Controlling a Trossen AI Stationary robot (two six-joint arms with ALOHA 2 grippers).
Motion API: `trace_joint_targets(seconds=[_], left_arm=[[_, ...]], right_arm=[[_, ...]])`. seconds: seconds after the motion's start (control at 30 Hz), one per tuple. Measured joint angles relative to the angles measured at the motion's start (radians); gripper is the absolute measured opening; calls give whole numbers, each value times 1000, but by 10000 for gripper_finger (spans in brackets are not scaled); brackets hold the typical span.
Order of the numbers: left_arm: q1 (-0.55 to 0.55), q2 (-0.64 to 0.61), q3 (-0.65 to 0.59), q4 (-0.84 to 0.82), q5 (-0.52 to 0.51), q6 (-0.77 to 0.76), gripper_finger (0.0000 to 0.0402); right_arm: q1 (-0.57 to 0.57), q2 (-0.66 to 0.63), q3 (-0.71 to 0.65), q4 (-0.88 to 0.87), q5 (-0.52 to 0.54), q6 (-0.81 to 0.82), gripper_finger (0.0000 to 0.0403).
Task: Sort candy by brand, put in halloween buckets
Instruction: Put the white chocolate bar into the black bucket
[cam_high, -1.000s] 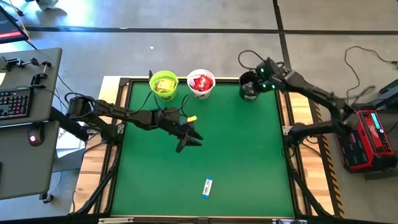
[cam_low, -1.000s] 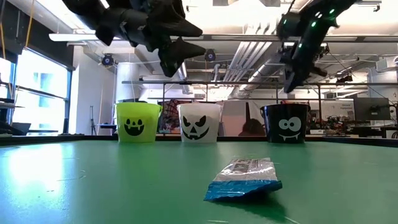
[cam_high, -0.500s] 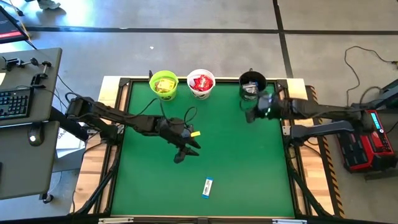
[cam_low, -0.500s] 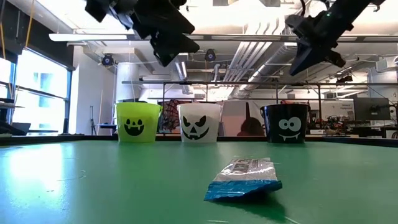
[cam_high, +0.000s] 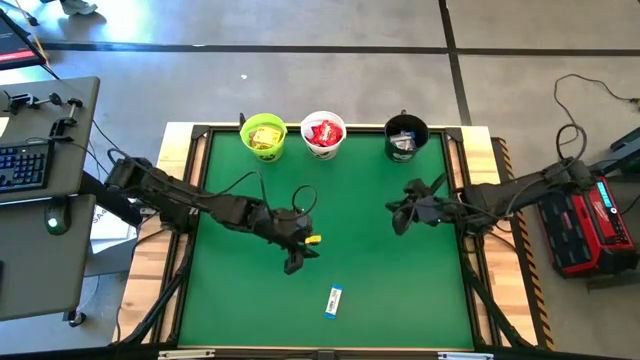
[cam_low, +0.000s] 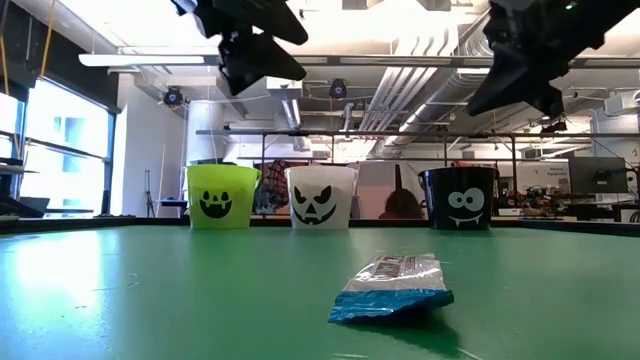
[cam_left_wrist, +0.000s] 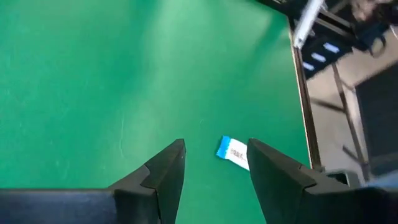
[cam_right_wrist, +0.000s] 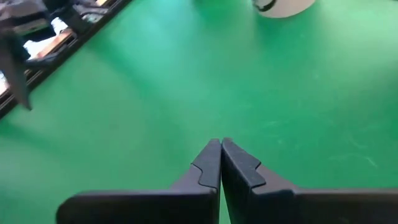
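Blue-and-white foil marks the last loose candy bar (cam_high: 334, 300), lying flat on the green table (cam_high: 400, 290) near its front edge, well apart from the three buckets (cam_high: 323, 135). It looks light, thin and crinkly, likely slippery, so pinching across its narrow middle seems best. Above it, the left gripper (cam_left_wrist: 213, 163) hovers with fingers spread, empty; the right gripper (cam_right_wrist: 221, 163) is closed, empty.

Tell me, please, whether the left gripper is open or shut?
Open: the left gripper shows a clear gap between its fingers, empty, with the blue-and-white bar beyond.
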Motion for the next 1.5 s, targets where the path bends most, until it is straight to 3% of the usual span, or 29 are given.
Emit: trace_joint_targets(seconds=[0.13, 0.3, 0.53, 0.8, 0.97, 1.17, 1.5], left_arm=[[-55, 20, 0, 8, -80, -117, 178], [-116, 96, 15, 16, -106, -272, 192], [-169, 266, 176, -51, -160, -381, 198], [-171, 469, 403, -257, -136, -612, 198], [-161, 556, 486, -271, -87, -754, 198], [-156, 599, 506, -276, -71, -877, 198], [-156, 631, 507, -266, -29, -903, 198]], right_arm=[[54, 0, 0, 0, 23, -1, 0], [92, 0, 0, -6, 30, -1, 0], [129, 0, 0, -6, 40, 0, 0], [144, 1, 0, -7, 42, 15, 0], [148, 1, 0, -8, 45, 16, 0], [159, 1, 0, -9, 44, 16, 0], [166, 1, 0, -14, 40, 16, 0]])
